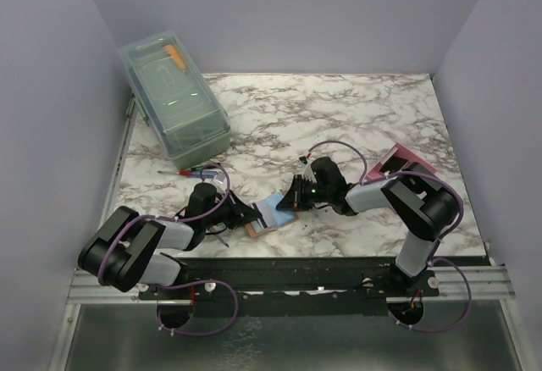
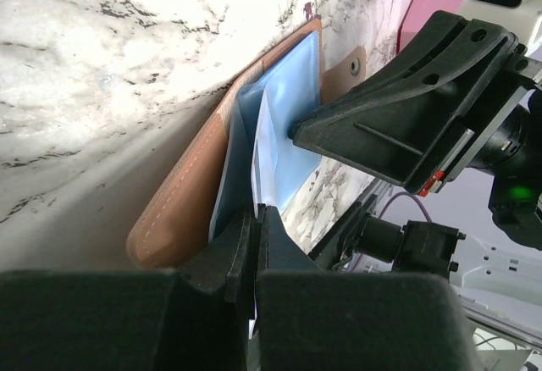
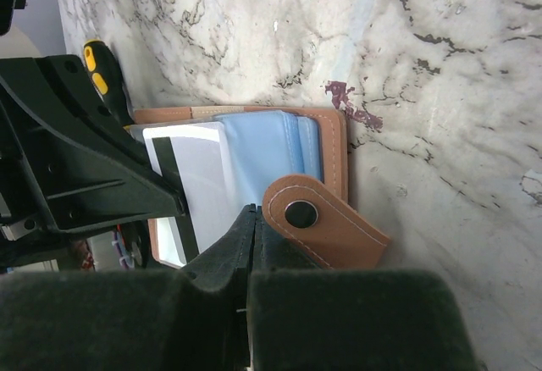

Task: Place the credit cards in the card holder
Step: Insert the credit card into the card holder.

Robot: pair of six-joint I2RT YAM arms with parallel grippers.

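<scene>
The card holder [image 1: 273,215] lies open near the table's front edge, tan leather with pale blue pockets [image 3: 271,146] and a snap strap [image 3: 322,227]. My left gripper [image 1: 247,216] comes at it from the left and is shut on a credit card [image 3: 199,180], white with a dark stripe. The card's far edge lies against the blue pockets. In the left wrist view this card [image 2: 264,146] runs down into the left gripper [image 2: 257,212], beside the card holder [image 2: 182,202]. My right gripper [image 3: 257,212] is shut, its tip at the blue pockets next to the strap, and nothing shows between its fingers.
A clear lidded plastic box [image 1: 174,104] stands at the back left. A pink slotted tray [image 1: 398,163] sits behind the right arm. A small tool [image 1: 193,170] lies just in front of the left arm, and its yellow and black handle [image 3: 100,64] shows in the right wrist view.
</scene>
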